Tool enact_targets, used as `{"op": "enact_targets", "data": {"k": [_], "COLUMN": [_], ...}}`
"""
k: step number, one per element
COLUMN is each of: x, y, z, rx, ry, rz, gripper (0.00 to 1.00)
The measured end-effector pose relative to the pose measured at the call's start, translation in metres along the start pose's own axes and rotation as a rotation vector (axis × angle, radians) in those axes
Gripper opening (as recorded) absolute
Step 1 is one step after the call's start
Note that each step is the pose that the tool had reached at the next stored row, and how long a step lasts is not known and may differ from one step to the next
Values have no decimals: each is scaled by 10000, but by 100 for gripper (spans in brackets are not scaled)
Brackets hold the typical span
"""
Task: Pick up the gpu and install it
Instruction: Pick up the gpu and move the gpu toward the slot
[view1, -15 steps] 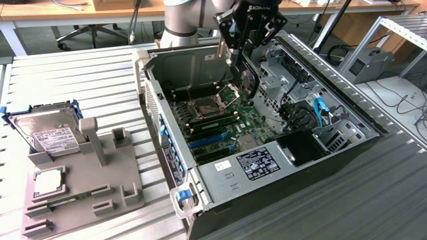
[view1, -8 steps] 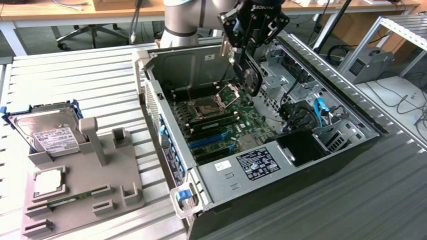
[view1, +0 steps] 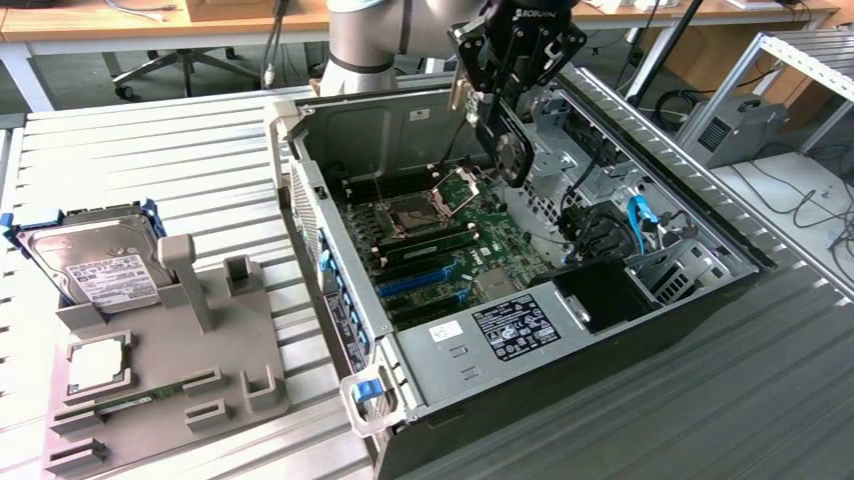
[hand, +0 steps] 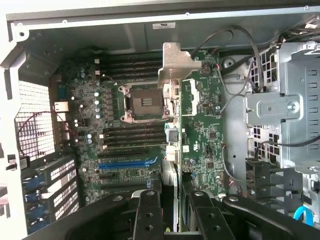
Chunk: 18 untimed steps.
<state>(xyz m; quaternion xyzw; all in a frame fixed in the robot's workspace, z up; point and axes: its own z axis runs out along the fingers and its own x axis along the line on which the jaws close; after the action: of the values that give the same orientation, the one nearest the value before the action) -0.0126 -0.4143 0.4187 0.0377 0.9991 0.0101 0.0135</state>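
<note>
Gripper (view1: 501, 95) (hand: 172, 220): black fingers clamped on the gpu, a thin card with green circuit board, black fan shroud and silver metal end bracket (view1: 513, 152) (hand: 170, 145). The card hangs on edge below the gripper, above the green motherboard inside the open grey and black tower case (view1: 300, 200), which lies on the slatted metal bench (view1: 147, 150). It touches nothing in there yet.

Position: the wrist view has the card just right of the bare square processor socket (view1: 407, 212) (hand: 142, 102) and the dark memory slots, close to the right end of the long blue expansion slot (view1: 416, 282) (hand: 127, 163).

Risks, as you should weigh them:
- The grip is on a thin edge. Any side push could pivot the card between the fingers.
- The socket's silver hinged frame (view1: 461, 190) stands raised just beside the card. A low pass could catch it, or the exposed socket.
- The end bracket leads. It could snag the case's rear wall if it arrives skewed.
- A connector not square to the slot would likely jam when pressed, loading the board.
- Loose black cables (view1: 581, 185) (hand: 240, 60) near the drive cage could catch the shroud on a wide swing.
</note>
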Motion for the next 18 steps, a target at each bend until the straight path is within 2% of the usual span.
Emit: {"op": "enact_targets", "data": {"k": [7, 18], "x": [-109, -108], "y": [62, 67], "z": [23, 140], "rx": [8, 8], "ry": [0, 0], "rz": [-1, 0], "gripper": [26, 26]}}
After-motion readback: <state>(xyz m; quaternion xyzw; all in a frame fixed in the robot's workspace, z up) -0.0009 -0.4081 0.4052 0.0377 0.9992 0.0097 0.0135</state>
